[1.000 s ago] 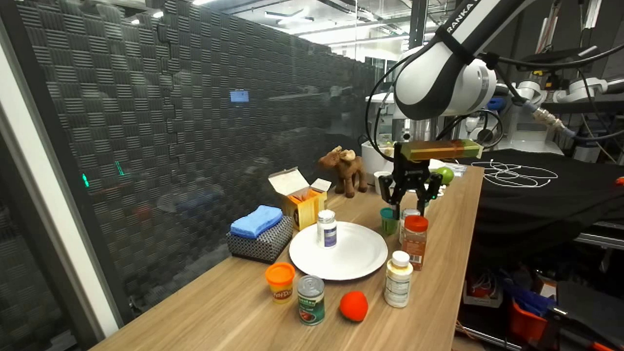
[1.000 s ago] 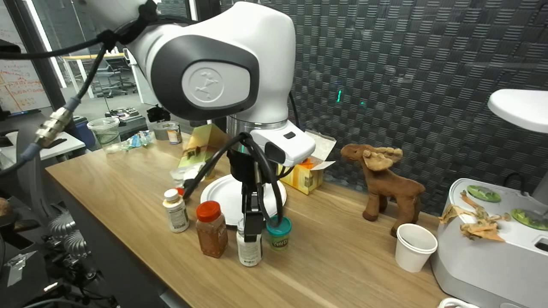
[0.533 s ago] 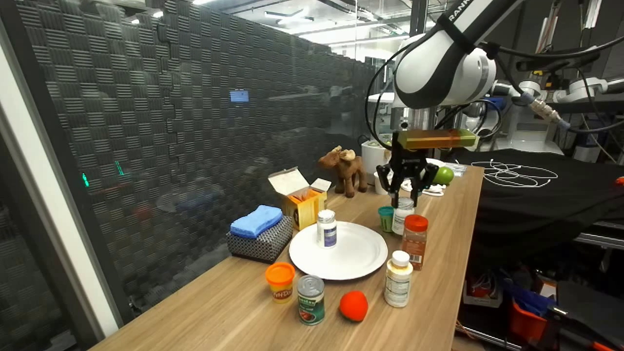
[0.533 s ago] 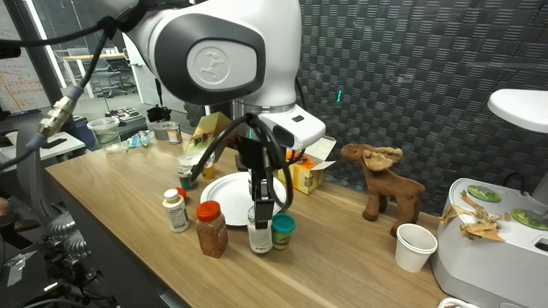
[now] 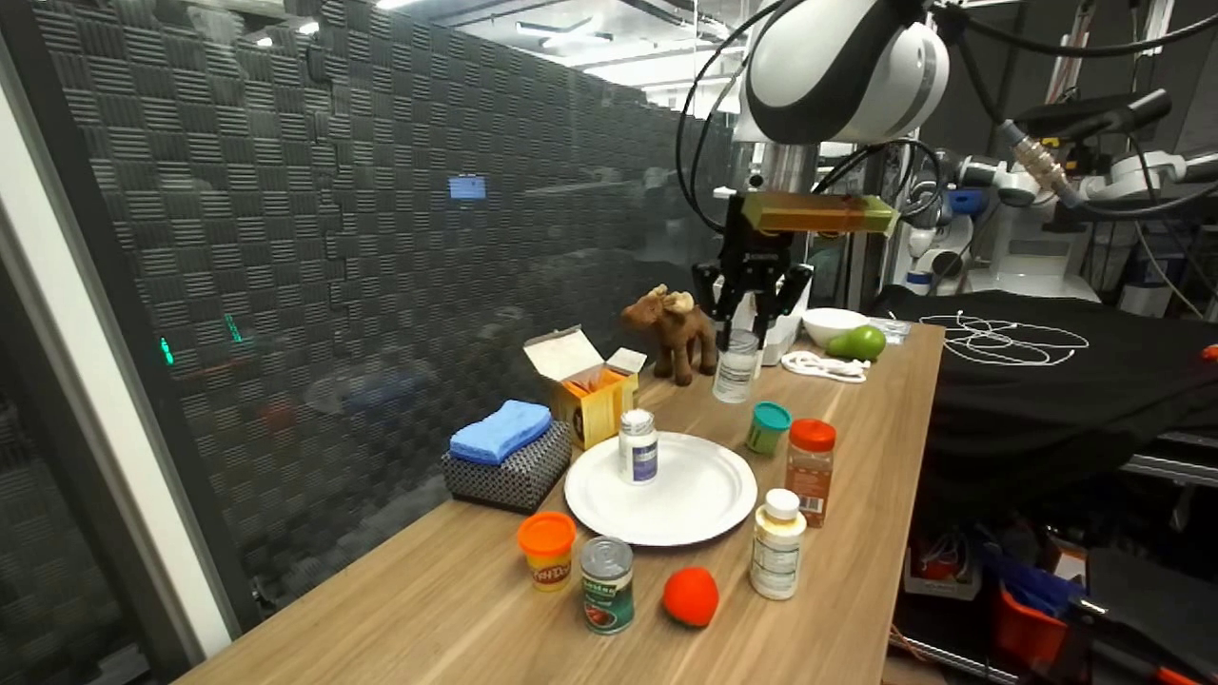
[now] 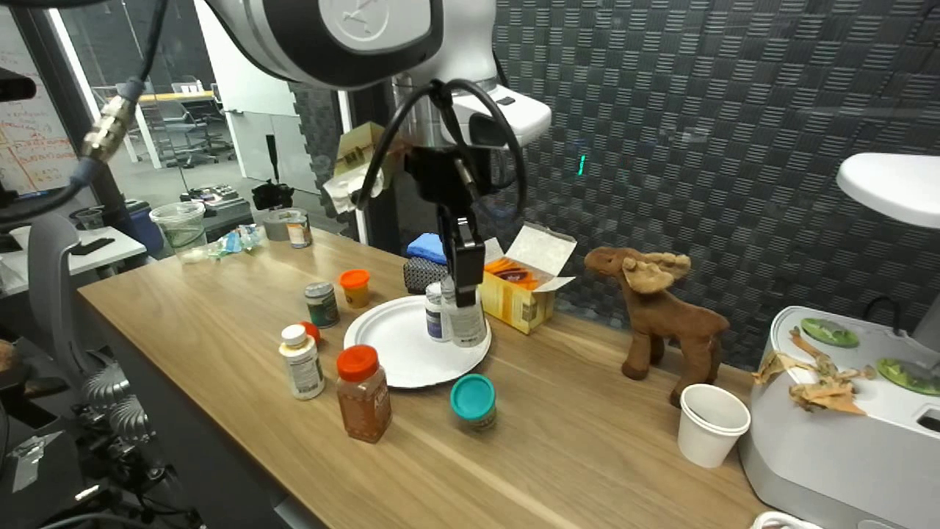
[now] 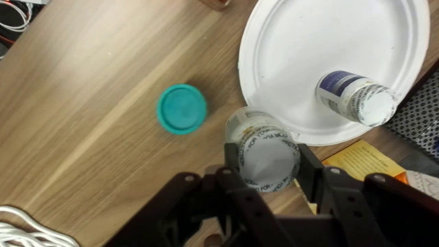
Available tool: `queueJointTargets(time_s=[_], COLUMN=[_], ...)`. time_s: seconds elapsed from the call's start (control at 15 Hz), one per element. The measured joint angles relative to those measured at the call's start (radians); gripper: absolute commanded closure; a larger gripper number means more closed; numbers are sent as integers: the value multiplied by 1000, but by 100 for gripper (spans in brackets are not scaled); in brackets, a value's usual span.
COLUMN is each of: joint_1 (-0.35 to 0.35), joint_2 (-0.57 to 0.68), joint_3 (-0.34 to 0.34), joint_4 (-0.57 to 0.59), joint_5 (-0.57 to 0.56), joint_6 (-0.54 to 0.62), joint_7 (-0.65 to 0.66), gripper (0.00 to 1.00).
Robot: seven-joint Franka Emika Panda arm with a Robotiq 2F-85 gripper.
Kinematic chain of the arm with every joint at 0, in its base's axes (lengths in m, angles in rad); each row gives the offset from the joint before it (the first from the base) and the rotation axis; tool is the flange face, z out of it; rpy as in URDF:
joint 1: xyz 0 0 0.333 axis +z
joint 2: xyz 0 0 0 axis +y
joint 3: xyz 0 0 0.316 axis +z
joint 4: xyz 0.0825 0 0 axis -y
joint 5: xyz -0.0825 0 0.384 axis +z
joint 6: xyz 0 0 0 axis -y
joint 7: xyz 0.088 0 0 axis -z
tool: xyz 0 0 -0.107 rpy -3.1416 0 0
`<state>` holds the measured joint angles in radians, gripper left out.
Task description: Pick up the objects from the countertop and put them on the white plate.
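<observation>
My gripper (image 7: 267, 155) is shut on a white bottle (image 5: 734, 373), its pads on either side of the sealed top. That bottle hangs above the countertop (image 6: 587, 448), beside the rim of the white plate (image 5: 690, 514) in the wrist view. A second white bottle with a purple label (image 5: 638, 447) stands on the plate. Along the countertop are a teal-lidded tub (image 6: 474, 399), tilted in both exterior views, a red-lidded jar (image 5: 810, 473), a yellowish-white bottle (image 5: 776, 552), an orange ball (image 5: 691, 597), a green can (image 5: 607, 585) and an orange-lidded tub (image 5: 547, 552).
Beyond the plate are an open yellow carton (image 5: 599, 404) and a folded blue cloth (image 5: 501, 433) on a dark patterned box (image 5: 514, 476). A toy moose (image 6: 661, 316), white paper cups (image 6: 711, 426) and a white cord (image 5: 826, 366) lie farther along.
The gripper has narrowed onto the bottle and lifted it off the countertop, toward the carton side in the exterior views. The teal-lidded tub, upright half a second ago, now leans.
</observation>
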<state>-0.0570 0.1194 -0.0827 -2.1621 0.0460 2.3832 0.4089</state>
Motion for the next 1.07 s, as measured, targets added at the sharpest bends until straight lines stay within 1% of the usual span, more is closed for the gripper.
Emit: queueJointTargets(time_s=[0.53, 0.87, 1.07], joint_1=[44, 55, 55], joint_2=[70, 144, 187], joint_3=[84, 87, 74], joint_4=[16, 39, 59], joint_5=[80, 74, 36], joint_6=[3, 28, 65], joint_7=[-142, -193, -196], gripper=[81, 81, 81])
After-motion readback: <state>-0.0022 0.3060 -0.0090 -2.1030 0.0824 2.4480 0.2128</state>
